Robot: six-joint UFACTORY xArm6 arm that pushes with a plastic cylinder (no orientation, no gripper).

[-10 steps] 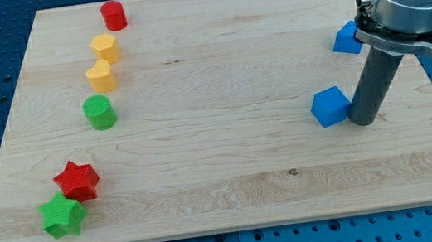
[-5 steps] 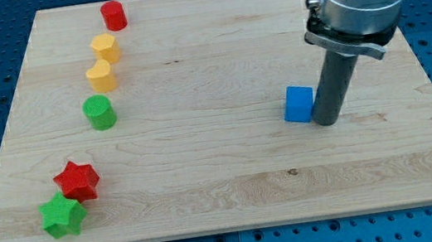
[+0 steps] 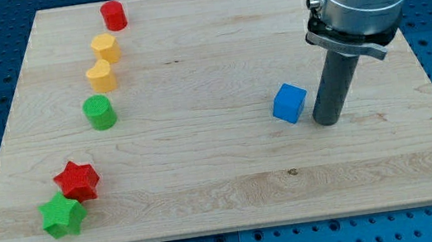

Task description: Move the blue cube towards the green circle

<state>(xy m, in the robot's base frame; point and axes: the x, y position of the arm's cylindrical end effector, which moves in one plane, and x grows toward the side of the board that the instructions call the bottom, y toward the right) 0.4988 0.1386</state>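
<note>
The blue cube point(image 3: 289, 102) lies on the wooden board right of centre. The green circle point(image 3: 99, 112) stands far off at the view's left. My tip point(image 3: 327, 120) rests on the board just to the right of the blue cube, a small gap between them. The rod rises from it to the grey arm body at the view's top right.
A red cylinder point(image 3: 113, 16) and two yellow blocks point(image 3: 104, 48) point(image 3: 100, 76) line up above the green circle. A red star point(image 3: 77, 180) and a green star point(image 3: 63, 215) lie at the bottom left. The arm hides the board's upper right.
My tip pushed the blue cube leftward from the right side. In the last half second the cube slid a little further left and turned, while the tip stayed still.
</note>
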